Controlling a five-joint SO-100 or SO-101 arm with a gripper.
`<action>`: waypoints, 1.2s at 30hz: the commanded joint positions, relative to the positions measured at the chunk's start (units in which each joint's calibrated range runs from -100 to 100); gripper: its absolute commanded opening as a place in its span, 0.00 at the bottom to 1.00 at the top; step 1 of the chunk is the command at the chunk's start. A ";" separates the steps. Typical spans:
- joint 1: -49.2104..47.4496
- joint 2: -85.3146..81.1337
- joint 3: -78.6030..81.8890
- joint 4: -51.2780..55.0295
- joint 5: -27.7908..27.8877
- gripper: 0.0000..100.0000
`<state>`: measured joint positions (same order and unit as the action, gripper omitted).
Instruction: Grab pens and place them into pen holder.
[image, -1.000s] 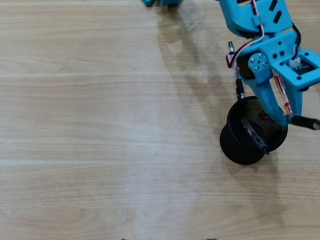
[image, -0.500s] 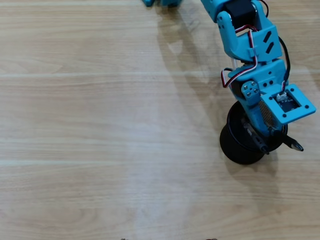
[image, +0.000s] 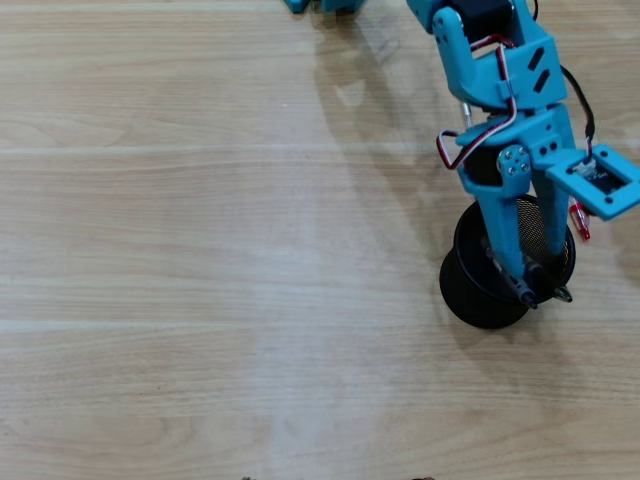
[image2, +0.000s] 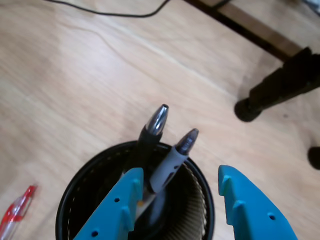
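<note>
We count two slim pens, black-gripped (image2: 150, 132) and grey-gripped (image2: 172, 160), standing in the round black wire-mesh pen holder (image2: 67, 207) | red-and-clear pen (image2: 15, 214) lies outside on the table, left to place | blue two-finger gripper (image2: 180, 200) spread, holding nothing

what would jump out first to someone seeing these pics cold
The bright blue robot arm reaches in from the top right of the overhead view, its gripper open right above a round black wire-mesh pen holder. In the wrist view, two pens with silver tips, a black-gripped one and a grey-gripped one, stand tilted in the holder. A red and clear pen lies on the pale wooden table at the wrist view's lower left.
</note>
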<state>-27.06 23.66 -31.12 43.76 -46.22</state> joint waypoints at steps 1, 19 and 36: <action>1.09 -10.13 -5.77 18.94 2.10 0.18; -11.01 -16.30 32.43 37.16 -13.90 0.18; -13.26 -16.13 48.28 14.73 -16.77 0.18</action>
<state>-39.64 9.86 17.22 59.17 -62.49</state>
